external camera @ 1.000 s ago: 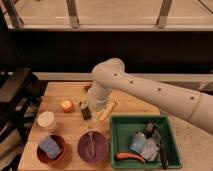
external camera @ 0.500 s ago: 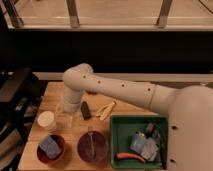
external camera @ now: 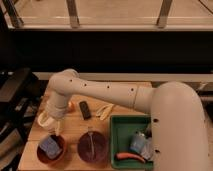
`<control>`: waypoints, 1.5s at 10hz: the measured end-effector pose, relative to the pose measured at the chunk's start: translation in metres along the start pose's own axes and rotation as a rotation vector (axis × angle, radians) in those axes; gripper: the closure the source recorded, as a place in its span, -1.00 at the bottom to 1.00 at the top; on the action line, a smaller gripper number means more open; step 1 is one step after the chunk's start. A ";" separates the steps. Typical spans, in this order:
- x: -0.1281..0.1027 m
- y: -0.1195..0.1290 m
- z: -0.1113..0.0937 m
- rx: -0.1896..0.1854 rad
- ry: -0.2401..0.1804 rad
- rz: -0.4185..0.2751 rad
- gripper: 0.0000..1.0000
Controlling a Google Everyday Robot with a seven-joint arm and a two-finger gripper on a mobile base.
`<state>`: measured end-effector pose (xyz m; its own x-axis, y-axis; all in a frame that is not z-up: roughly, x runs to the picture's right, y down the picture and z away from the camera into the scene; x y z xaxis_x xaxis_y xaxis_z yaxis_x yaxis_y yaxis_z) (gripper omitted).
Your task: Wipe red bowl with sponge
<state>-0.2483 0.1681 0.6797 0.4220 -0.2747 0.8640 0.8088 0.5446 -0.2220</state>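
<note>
A maroon bowl [external camera: 92,146] sits beside the green tray [external camera: 124,129]; black object [external camera: 85,110] behind.

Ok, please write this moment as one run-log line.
gripper: open, near red bowl | sponge: in red bowl, not held | next: probably grasp sponge

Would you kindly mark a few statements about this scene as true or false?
1. The sponge lies in the red bowl. True.
2. The purple bowl stands between the red bowl and the green tray. True.
3. The gripper hangs over the tray. False: it is near the table's left end, just above the red bowl.
4. The black object lies in the tray. False: it lies on the table, beside the arm.
</note>
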 end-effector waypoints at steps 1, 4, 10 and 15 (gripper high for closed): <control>-0.001 -0.001 0.001 -0.001 -0.001 -0.003 -0.30; -0.001 -0.001 0.005 0.007 -0.019 -0.003 -0.30; -0.005 -0.011 0.053 0.004 -0.156 -0.032 -0.30; -0.012 -0.003 0.089 0.012 -0.256 -0.020 -0.30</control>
<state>-0.2924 0.2401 0.7100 0.2875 -0.0765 0.9547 0.8103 0.5509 -0.1998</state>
